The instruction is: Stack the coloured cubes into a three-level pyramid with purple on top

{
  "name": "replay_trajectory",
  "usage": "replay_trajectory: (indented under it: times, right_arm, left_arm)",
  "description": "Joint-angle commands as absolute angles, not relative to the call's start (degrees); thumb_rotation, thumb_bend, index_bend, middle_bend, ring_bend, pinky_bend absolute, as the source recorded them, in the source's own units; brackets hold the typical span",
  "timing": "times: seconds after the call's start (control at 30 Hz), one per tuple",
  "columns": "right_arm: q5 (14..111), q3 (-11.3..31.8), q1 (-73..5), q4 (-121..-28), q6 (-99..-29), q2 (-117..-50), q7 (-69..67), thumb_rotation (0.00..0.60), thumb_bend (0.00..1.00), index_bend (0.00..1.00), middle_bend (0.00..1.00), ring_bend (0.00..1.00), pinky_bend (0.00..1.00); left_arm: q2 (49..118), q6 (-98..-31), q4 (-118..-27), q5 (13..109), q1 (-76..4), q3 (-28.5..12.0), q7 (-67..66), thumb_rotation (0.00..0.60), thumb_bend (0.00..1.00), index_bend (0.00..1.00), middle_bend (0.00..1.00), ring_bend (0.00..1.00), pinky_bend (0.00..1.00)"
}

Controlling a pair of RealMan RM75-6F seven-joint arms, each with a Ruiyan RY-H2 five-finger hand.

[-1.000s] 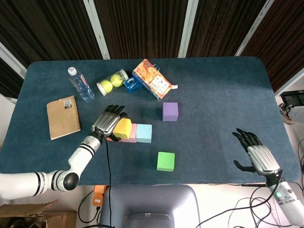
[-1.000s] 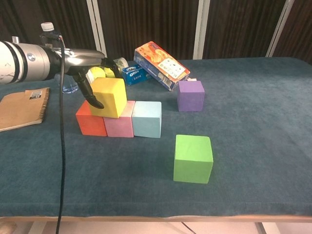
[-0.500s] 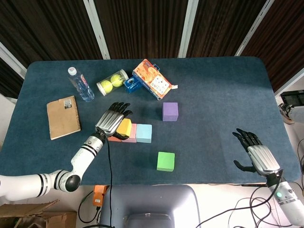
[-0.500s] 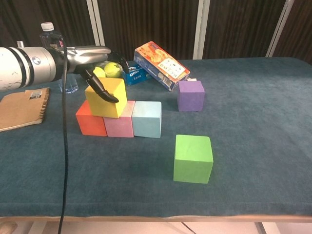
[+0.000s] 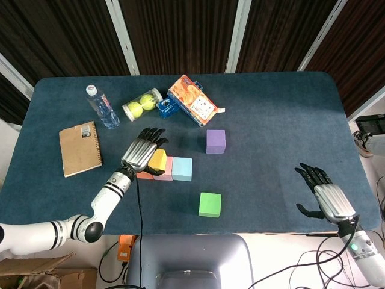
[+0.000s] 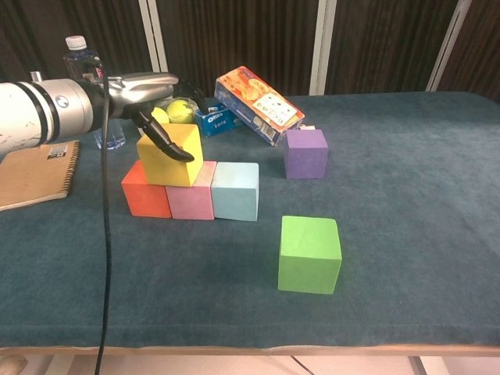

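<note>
Yellow marks the step in hand: the yellow cube sits on the second level, straddling the orange cube and the pink cube, with the pale blue cube touching the pink one to finish the bottom row on the bench. The left hand hangs just over the yellow cube with its fingers spread; the thumb slants down across the cube's front top edge, but nothing appears to be clamped, so I judge the cube released and the hand empty. The right hand is well apart near the bench's front right corner, fingers apart, grasping nothing.

The second level needs one more cube. The green cube lies alone toward the front, well apart from the stack, and the purple cube waits behind it near the snack box.

The next move, as I read it, calls for lifting the left hand straight up without dragging the yellow cube, then fetching the green cube and seating it beside the yellow, across pink and blue. Purple goes last.
</note>
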State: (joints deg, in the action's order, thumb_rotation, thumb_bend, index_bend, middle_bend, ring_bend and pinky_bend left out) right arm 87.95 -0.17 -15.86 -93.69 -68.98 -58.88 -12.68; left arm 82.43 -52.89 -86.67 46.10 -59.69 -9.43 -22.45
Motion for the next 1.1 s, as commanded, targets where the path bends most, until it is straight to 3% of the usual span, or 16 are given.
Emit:
replay_trajectory:
  times: [0.03,1.1]
  right_arm:
    - [88.00,-0.19,-15.86,-93.69,-68.99,-58.85,-12.75,0.600,0.24,0.00,0.00,0.00,0.00]
    - [88.23,-0.30,-15.87,-93.75,-68.99,-58.69,-12.91,0.600,0.24,0.00,0.00,0.00,0.00]
  left_arm:
    - [82.62,-52.82,-86.42,46.38,-59.50,-9.63,-22.39,0.472,0.00,0.26,0.06,0.00,0.07]
    - [84.38,-52.40,-85.55,46.40,-58.68,-11.37,-24.92,0.472,0.00,0.26,0.06,0.00,0.07]
